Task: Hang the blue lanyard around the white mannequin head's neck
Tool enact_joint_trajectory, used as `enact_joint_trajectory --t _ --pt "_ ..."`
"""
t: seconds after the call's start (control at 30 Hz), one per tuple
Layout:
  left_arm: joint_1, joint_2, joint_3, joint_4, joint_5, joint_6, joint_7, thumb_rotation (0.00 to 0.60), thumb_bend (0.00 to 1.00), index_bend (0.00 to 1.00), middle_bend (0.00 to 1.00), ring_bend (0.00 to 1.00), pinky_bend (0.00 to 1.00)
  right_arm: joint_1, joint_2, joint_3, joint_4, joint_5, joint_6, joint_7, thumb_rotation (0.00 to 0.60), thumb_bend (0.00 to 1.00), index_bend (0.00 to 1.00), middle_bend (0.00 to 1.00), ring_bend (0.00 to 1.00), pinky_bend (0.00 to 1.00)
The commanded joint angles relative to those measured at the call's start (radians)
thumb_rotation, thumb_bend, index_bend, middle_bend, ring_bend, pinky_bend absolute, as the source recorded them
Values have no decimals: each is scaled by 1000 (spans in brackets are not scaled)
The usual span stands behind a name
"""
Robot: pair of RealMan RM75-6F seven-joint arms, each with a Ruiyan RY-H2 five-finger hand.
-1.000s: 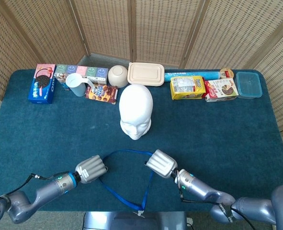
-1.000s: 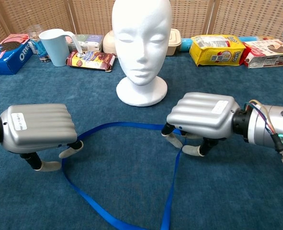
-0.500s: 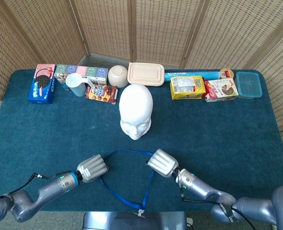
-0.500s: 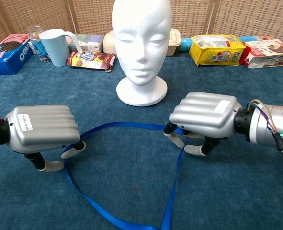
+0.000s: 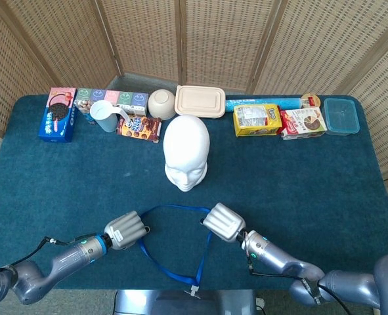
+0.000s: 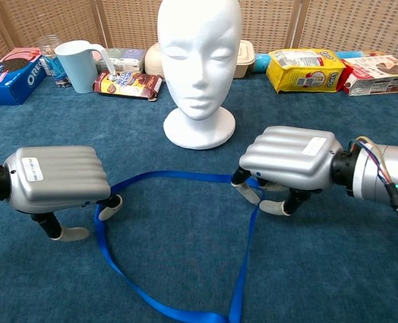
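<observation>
Overhead, in the head view, both arms are reaching in from the near edge of the table, palms down over the blue cloth. The left hand is sitting at the left side of the blue lanyard loop and the right hand at its right side, each with fingers curled onto the strap. The lanyard is lying flat on the table in front of the white mannequin head, well short of its neck, its top arc running between the two hands and its long tail narrowing to a point near the table's front edge. Compared with a second ago, the left hand is sitting at about the same height and the loop's left side is hanging looser and wider.

Next, in the chest view, the left hand is hovering knuckles-up with its fingertips touching the table, and the strap is passing just under them; I cannot tell for certain whether it is pinching the lanyard or only resting on it. The right hand is pinching the strap between its curled fingertips, where the two runs of the lanyard cross. The mannequin head is standing upright behind the loop, apart from it. Against the earlier frame, the right hand is sitting at about the same height, and the strap on the left is now bulging out toward the right of the left hand rather than tucking beneath it.
</observation>
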Motion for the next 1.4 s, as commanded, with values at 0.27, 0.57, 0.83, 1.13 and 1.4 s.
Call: enact_joint_trajectory --t 0.27,0.57,0.83,1.13,1.4 --pt "2 33 16 -30 40 51 -52 454 365 422 1000 1000 967 1 -7 3 4 -2 0 8 600 458 749 983 1000 1000" --pt "-13 7 15 -6 20 27 -51 451 364 409 1000 1000 966 -2 -4 4 2 1 2 11 600 457 755 986 1000 1000" --pt "-23 -8 13 -2 -5 11 -26 447 364 396 1000 1000 964 -3 -4 5 2 4 1 12 600 458 758 988 1000 1000" --pt "-20 14 30 -20 -16 21 -8 450 364 396 1000 1000 963 -4 -4 6 3 4 2 21 600 457 758 989 1000 1000" --pt "-10 -7 32 3 -11 49 -9 452 364 420 1000 1000 963 -3 -8 8 5 3 3 29 600 457 761 993 1000 1000"
